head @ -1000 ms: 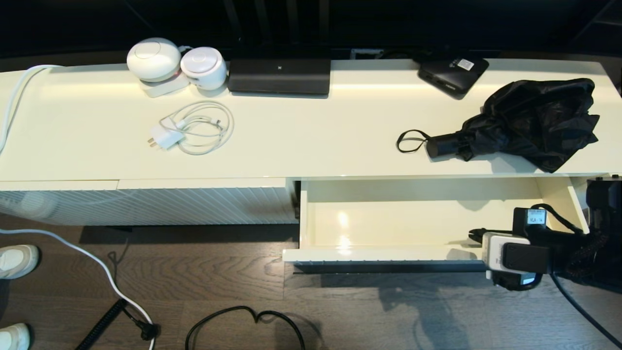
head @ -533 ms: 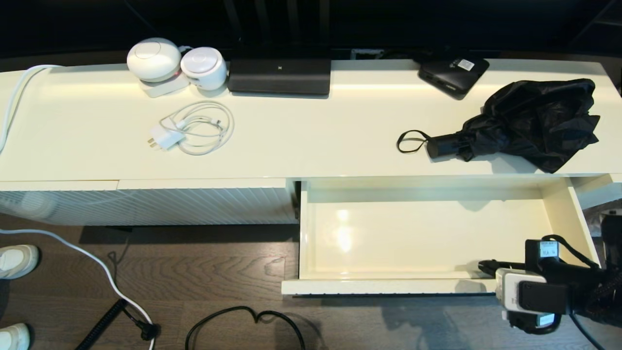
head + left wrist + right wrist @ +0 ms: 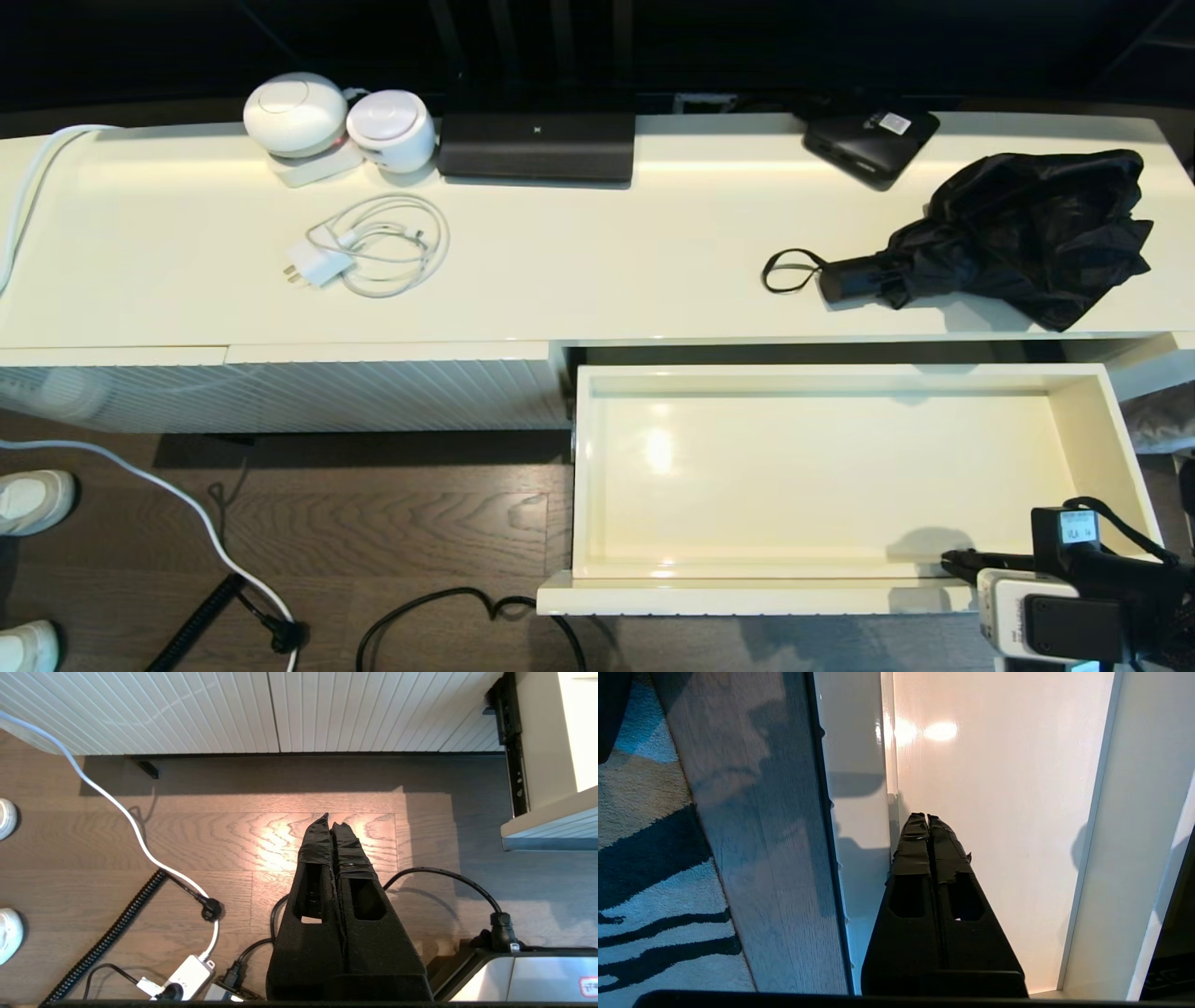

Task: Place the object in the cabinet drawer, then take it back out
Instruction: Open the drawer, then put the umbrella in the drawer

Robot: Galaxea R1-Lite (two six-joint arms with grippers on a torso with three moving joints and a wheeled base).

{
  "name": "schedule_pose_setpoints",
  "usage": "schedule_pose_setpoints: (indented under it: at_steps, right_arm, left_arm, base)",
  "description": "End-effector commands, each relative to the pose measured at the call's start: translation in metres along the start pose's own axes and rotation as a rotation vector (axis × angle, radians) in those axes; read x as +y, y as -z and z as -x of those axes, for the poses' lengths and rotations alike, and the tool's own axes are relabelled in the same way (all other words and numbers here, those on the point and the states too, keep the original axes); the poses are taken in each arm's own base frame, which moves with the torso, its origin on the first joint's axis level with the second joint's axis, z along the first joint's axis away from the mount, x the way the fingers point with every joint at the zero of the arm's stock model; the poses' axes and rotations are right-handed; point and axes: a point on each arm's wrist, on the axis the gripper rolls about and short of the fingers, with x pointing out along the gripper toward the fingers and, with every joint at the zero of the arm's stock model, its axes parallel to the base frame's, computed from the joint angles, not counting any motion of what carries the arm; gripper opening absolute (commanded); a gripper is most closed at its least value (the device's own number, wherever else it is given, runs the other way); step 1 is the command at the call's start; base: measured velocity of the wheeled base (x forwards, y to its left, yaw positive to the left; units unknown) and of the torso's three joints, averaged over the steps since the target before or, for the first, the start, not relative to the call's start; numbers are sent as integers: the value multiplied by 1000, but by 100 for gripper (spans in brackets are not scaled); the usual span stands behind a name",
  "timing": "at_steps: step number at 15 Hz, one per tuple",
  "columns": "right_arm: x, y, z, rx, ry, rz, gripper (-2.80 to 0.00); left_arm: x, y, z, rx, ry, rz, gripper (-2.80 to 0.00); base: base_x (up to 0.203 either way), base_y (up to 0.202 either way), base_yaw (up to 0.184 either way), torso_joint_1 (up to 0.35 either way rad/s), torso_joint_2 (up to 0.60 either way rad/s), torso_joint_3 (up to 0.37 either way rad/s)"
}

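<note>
The cabinet drawer (image 3: 822, 476) is seen drawn well out of the cabinet, its glossy interior bare, while the right hand (image 3: 952, 563) sits at the near right corner, its fingers pressed together with nothing between them and hooked just inside the drawer's front wall. In the right wrist view the closed fingertips (image 3: 927, 826) lie against the inner face of that front wall, over the drawer floor. The step in hand is judged to be the pulling-open of the drawer, and it appears nearly or fully done. To finish it well, the pull should be kept straight toward the near side so the drawer is not skewed on its runners, since the force is applied at one corner and not at the middle; the hand should then be lifted clear of the front wall before it is swung away. The umbrella (image 3: 1018, 233) lies on the desk (image 3: 597, 261) at the far right, its handle pointing left with the wrist loop beside it, well apart from the right hand and beyond the drawer's far edge. The left hand (image 3: 332, 823) is parked low over the floor, shut and empty.
</note>
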Motion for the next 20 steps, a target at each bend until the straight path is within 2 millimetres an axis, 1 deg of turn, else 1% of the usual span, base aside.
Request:
schedule_pose_setpoints:
  at_steps: [1, 2, 4, 5, 7, 9, 12, 14, 16, 18, 19, 20]
  right_arm:
    - [0, -1, 3, -7, 13, 11, -280]
    - [-1, -1, 4, -6, 16, 9, -280]
    - [-16, -5, 11, -18, 86, 14, -280]
    - [-26, -9, 19, -30, 136, 13, -280]
    - [-57, -22, 49, -72, 282, -16, -280]
    - [-74, -32, 80, -93, 367, -104, -280]
    - [-88, -41, 119, -102, 440, -370, -280]
    - [-91, -43, 138, -81, 498, -579, -280]
    - [-98, -47, 157, -74, 545, -805, -280]
    - [-106, -50, 168, -80, 548, -1036, -280]
    - [-111, -52, 172, -100, 540, -1186, -280]
    - [-119, -54, 170, -114, 527, -1324, -280]
  left_arm:
    - [0, 0, 0, 1, 0, 0, -280]
    - [0, 0, 0, 1, 0, 0, -280]
    - [0, 0, 0, -1, -1, 0, -280]
    - [0, 0, 0, -1, 0, 0, -280]
    - [0, 0, 0, -1, -1, 0, -280]
    - [0, 0, 0, -1, 0, 0, -280]
    - [0, 0, 0, -1, -1, 0, -280]
    - [0, 0, 0, -1, -1, 0, -280]
    - [0, 0, 0, -1, 0, 0, -280]
    - [0, 0, 0, 1, -1, 0, -280]
    - [0, 0, 0, -1, -1, 0, -280]
    - [0, 0, 0, 1, -1, 0, -280]
  base:
    - [0, 0, 0, 0, 0, 0]
    - [0, 0, 0, 0, 0, 0]
    - [0, 0, 0, 0, 0, 0]
    - [0, 0, 0, 0, 0, 0]
    - [0, 0, 0, 0, 0, 0]
    - [0, 0, 0, 0, 0, 0]
    - [0, 0, 0, 0, 0, 0]
    - [0, 0, 0, 0, 0, 0]
    - [0, 0, 0, 0, 0, 0]
    - [0, 0, 0, 0, 0, 0]
    - [0, 0, 0, 0, 0, 0]
    - [0, 0, 0, 0, 0, 0]
